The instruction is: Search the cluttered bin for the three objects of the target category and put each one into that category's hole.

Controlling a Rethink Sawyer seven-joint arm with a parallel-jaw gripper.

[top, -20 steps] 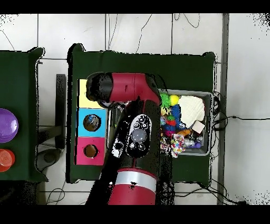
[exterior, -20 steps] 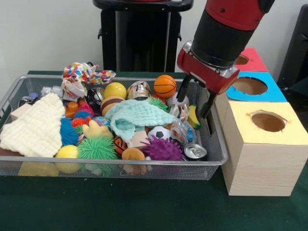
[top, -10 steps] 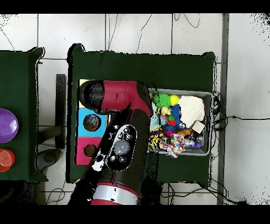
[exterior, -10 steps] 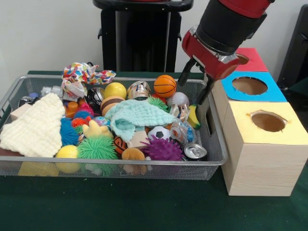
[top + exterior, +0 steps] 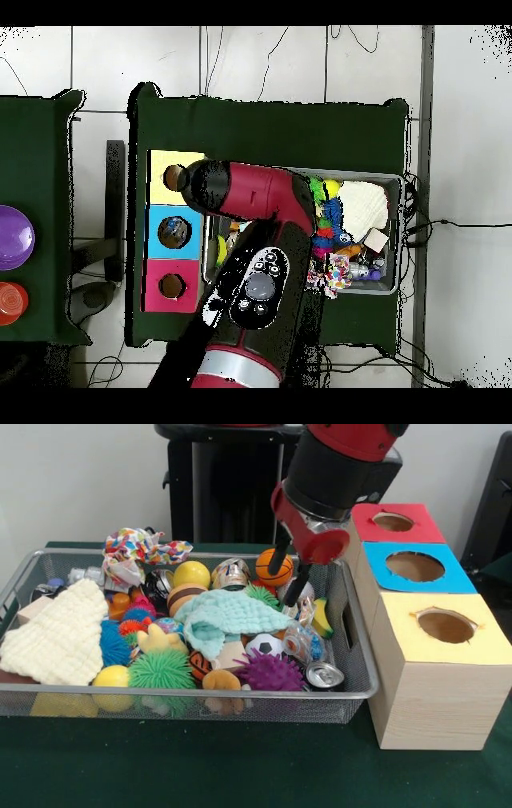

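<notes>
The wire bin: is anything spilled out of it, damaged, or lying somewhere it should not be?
Nothing stands out. The wire bin is crowded but nothing has spilled onto the table. A dented silver can lies on its side by the front corner. The open gripper holds nothing.

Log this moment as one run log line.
end effector: open, empty | over bin, by basketball | holes: something visible inside the blue one

Dark green table cover [image 5: 240, 768] under everything, black stand [image 5: 232, 488] against a pale wall behind, second green table [image 5: 35, 215] to one side overhead with a purple disc [image 5: 14, 237] and an orange-red one [image 5: 10, 302], thin cables [image 5: 465, 225] across the tiled floor
</notes>
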